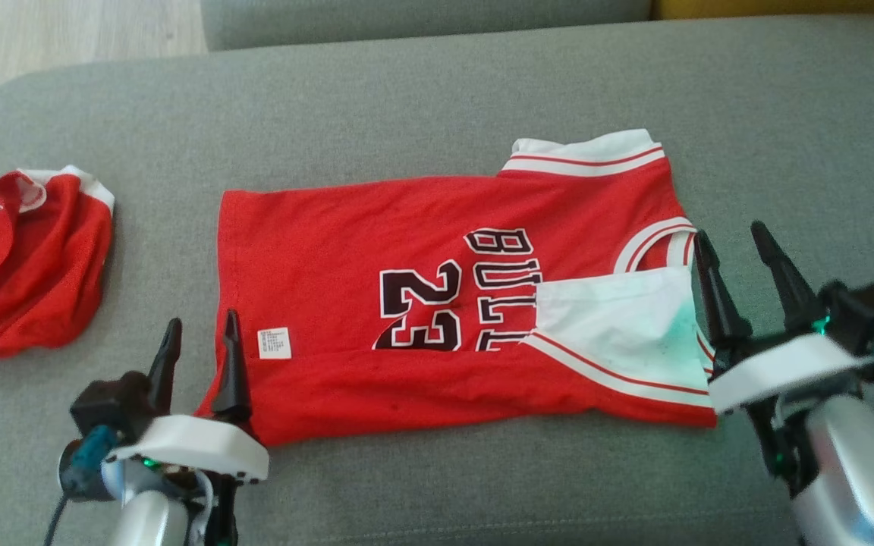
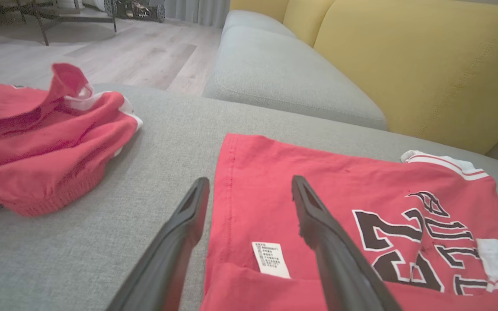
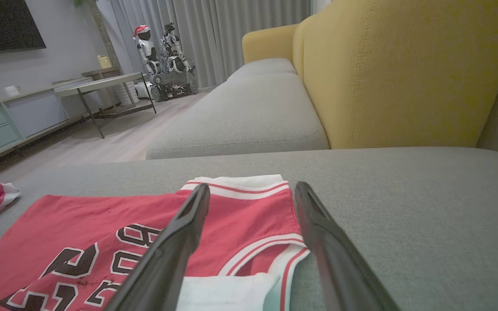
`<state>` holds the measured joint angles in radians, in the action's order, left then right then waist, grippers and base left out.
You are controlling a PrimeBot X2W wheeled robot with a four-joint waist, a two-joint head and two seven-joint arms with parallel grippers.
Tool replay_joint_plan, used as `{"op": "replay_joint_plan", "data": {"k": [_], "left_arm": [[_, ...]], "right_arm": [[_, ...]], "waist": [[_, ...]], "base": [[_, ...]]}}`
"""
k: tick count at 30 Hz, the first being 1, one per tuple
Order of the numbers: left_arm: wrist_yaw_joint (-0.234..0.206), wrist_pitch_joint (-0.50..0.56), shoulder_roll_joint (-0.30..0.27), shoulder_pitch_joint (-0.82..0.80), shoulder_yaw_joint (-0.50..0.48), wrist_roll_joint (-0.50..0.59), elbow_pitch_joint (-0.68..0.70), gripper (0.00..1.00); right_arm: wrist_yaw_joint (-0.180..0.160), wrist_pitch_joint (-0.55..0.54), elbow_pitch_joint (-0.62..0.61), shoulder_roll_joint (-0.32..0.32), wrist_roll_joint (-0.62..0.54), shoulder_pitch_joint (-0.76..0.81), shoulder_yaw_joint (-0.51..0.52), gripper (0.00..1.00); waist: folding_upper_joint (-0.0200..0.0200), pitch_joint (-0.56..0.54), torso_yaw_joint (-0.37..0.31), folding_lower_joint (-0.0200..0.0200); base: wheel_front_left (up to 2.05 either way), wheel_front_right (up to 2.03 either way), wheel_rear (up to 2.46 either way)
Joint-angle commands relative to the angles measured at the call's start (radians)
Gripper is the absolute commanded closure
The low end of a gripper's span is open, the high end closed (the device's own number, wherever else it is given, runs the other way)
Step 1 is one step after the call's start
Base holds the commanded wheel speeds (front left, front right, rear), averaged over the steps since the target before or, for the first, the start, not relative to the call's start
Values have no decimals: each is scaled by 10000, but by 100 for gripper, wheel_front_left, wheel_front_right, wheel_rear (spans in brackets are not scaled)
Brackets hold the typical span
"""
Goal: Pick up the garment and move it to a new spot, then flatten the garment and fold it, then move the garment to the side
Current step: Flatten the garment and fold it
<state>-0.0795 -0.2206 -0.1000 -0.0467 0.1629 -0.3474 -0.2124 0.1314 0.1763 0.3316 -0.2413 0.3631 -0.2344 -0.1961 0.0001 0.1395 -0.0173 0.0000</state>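
red jersey [image 1: 331, 250], lying left-right, hem [image 1: 224, 258] left

The garment [image 1: 346, 227] is showing as matt red cloth with a fine mesh grain, its black-and-white lettering looking flatter and smoother than the weave, and its small white label [image 1: 274, 343] is lying smooth against it. The sofa seat [image 1: 437, 98] is presenting coarse grey woven cloth, matt and slightly rough, while the backrest [image 2: 426, 65] is wearing a finer yellow cloth and the floor [image 2: 145, 52] is reading as pale, dull-sheened wood. On the left hand [image 1: 202, 318], the fingers [image 2: 318, 224] are looking like smooth, dark, matt plastic.
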Motion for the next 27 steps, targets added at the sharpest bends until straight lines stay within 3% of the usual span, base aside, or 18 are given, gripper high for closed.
{"op": "replay_joint_plan", "data": {"k": [1, 12, 27], "left_arm": [[-75, -143, -71, -201, -223, 147, 378, 0], [-274, -378, -57, 608, -34, 698, 801, 0], [-468, -301, -167, 1159, -10, 742, 924, 0]], "right_arm": [[-7, 83, -471, 112, -203, 161, -39, 0], [-7, -765, -2619, 1084, -1406, 2350, 913, 0], [-7, -1223, -3365, 1438, -1661, 3057, 1031, 0]], "waist": [[-1, -96, -22, 0], [-1, -727, -97, 0], [-1, -1008, -197, 0]], "base": [[0, 0, 0], [0, 0, 0], [0, 0, 0]]}}
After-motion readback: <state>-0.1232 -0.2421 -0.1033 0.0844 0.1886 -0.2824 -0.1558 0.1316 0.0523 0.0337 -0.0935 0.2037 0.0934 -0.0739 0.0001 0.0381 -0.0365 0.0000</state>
